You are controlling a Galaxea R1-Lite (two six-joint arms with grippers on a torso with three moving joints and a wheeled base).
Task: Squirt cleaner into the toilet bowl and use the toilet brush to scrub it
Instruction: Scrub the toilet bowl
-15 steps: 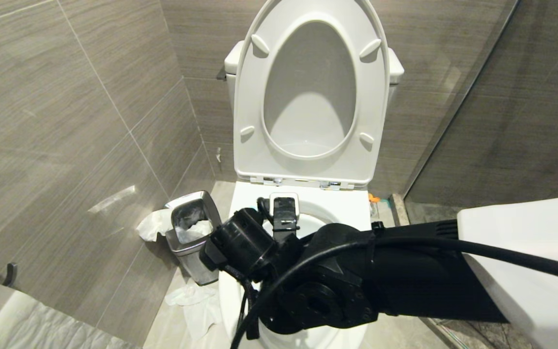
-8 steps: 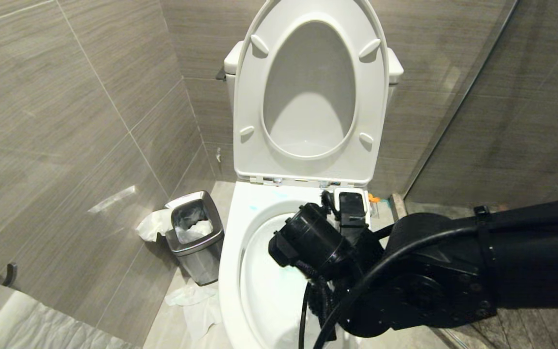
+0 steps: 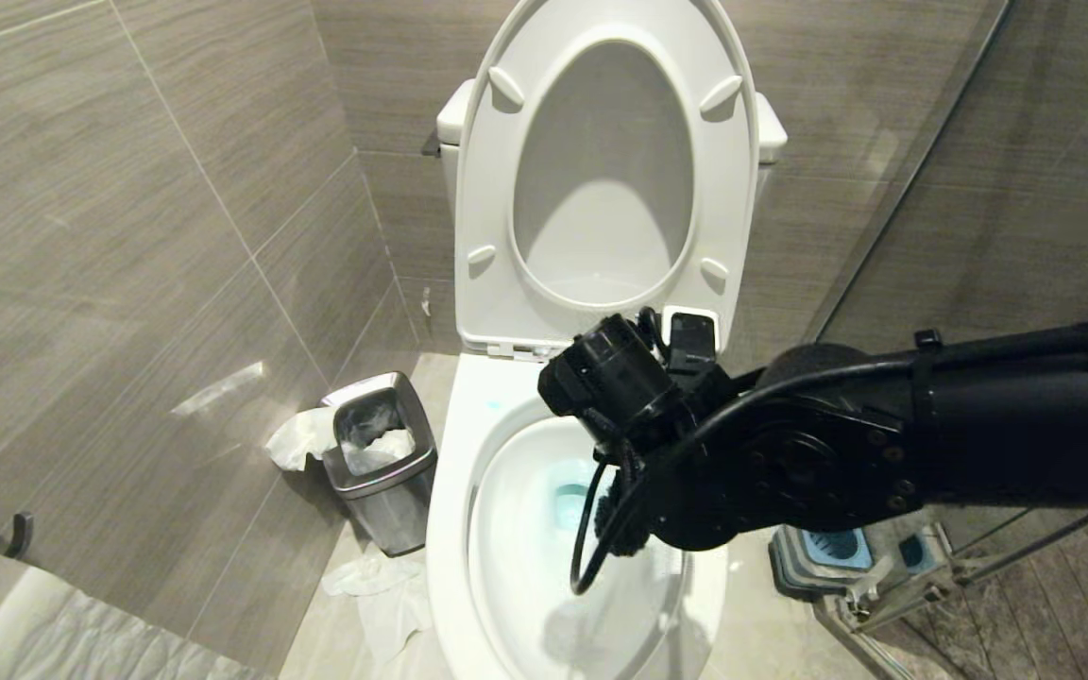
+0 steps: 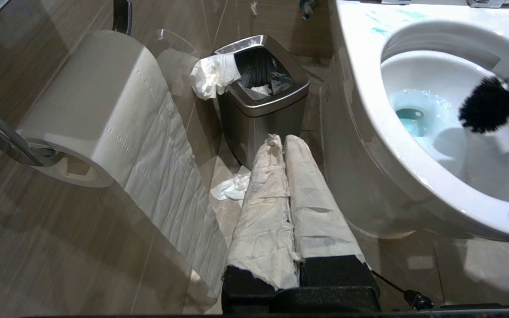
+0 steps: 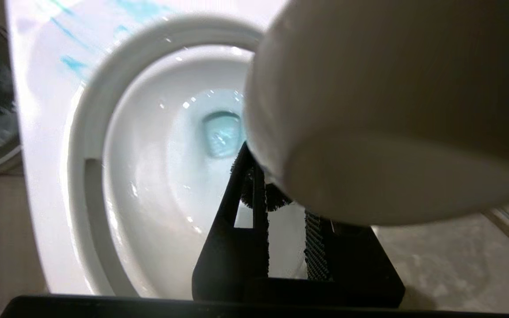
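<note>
Beside the toilet we see a small steel waste bin [image 3: 380, 451] with tissue [image 3: 297, 439] draped over its rim and crumpled paper [image 3: 376, 590] on the floor. A toilet-paper roll [image 4: 100, 110] hangs on its holder; the raised seat [image 3: 601, 179] leans back.

The right gripper [image 5: 281, 238] with the brush [image 4: 488, 104] is now up over the right side of the bowl [image 3: 454, 491], no longer low across its front, so the blue-tinted water [image 3: 568, 501] and the holder [image 3: 832, 557] right of the bowl show.
</note>
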